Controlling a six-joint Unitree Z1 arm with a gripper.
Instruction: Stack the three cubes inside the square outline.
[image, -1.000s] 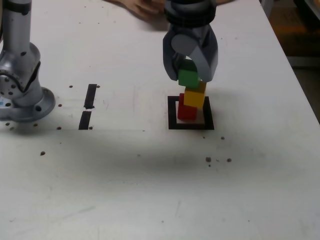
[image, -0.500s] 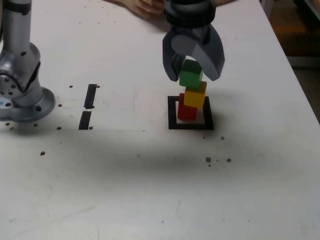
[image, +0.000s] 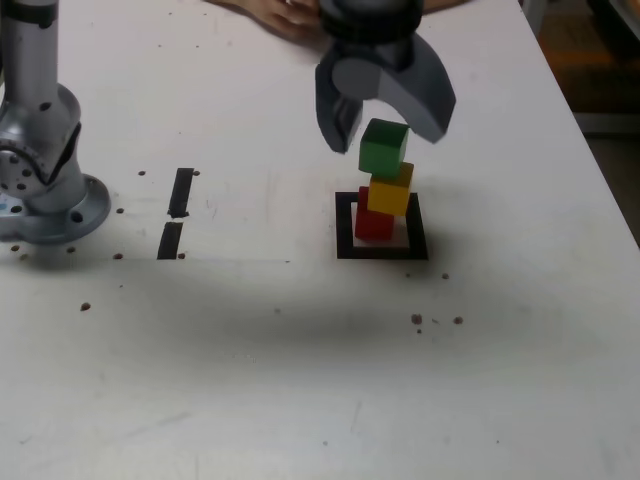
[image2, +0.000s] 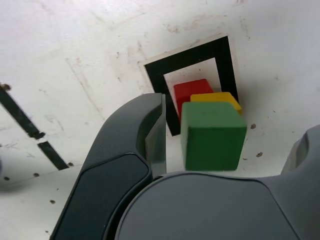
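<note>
We see the three cubes stacked inside the square outline (image: 381, 226): the red cube (image: 374, 222) on its white centre, the yellow cube (image: 390, 191) on top and shifted slightly toward the exterior view's right, and the green cube (image: 383, 147) crowning the tower. Just above it our gripper (image: 384, 116) hangs with its jaws spread wide, one on either side of the green cube and clear of it, holding nothing. Well to the exterior view's left lie two short black tape strips (image: 176, 211), the arm's base (image: 45, 190) stands beyond them, and a person's hand (image: 283, 14) rests at the table's far edge.
</note>
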